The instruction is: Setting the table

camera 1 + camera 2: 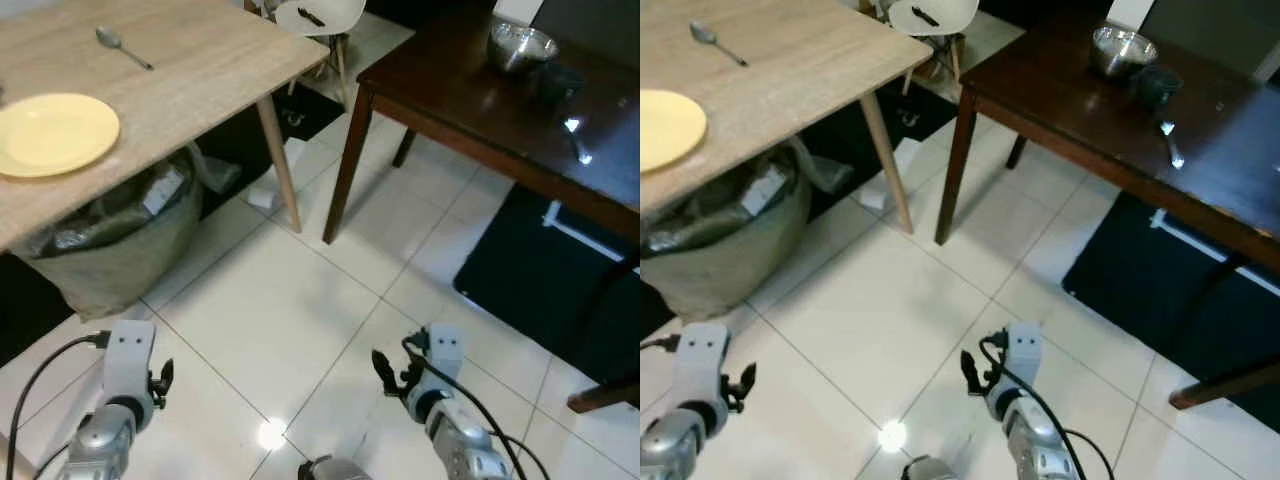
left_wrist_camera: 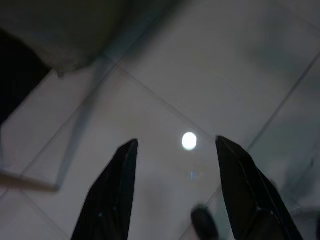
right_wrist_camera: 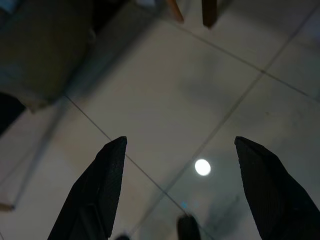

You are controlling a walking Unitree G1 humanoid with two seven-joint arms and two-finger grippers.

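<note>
Left gripper (image 2: 175, 190): my 2 black fingers stand spread apart with nothing between them, hanging low over the white tiled floor (image 1: 270, 310).
Right gripper (image 3: 180, 190): my fingers are likewise spread wide and empty, above the same tiles, where a round lamp reflection shines.
Light wooden table (image 1: 200, 70): ahead on my left; it carries a round pale yellow plate (image 1: 52, 132) near its front edge and a silver metal spoon (image 1: 122, 46) lying farther back, well apart from the plate.
Dark brown wooden table (image 1: 470, 100): ahead on my right; it bears a shiny steel bowl (image 1: 520, 46), a dark cup (image 1: 560, 82) just beside it, and a small silver utensil (image 1: 578, 142) nearer me.
Grey sack (image 1: 120, 240): slumped on the floor under the light table.
White chair (image 1: 320, 18): beyond the 2 tables.
</note>
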